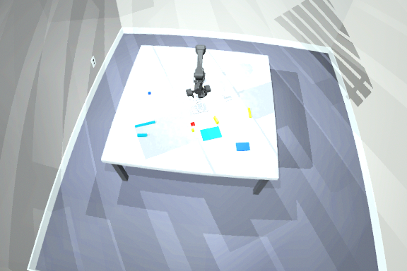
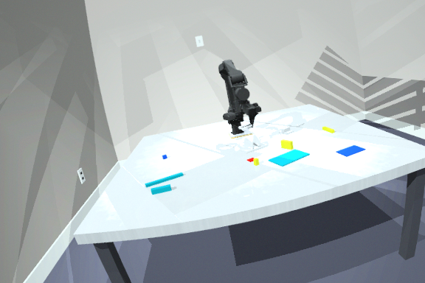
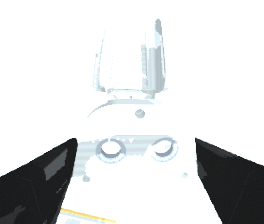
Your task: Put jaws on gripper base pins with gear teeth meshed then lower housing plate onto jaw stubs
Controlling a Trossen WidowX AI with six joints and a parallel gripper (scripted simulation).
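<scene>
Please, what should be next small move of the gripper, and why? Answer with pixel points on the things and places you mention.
I would shift the gripper (image 1: 198,97) (image 2: 246,125) (image 3: 134,143) slightly to line up before any lowering: the pale plate (image 3: 133,172) is between its fingers, but I cannot make out stubs under its two round holes, and pale parts (image 3: 155,60) show beyond its edge.
</scene>
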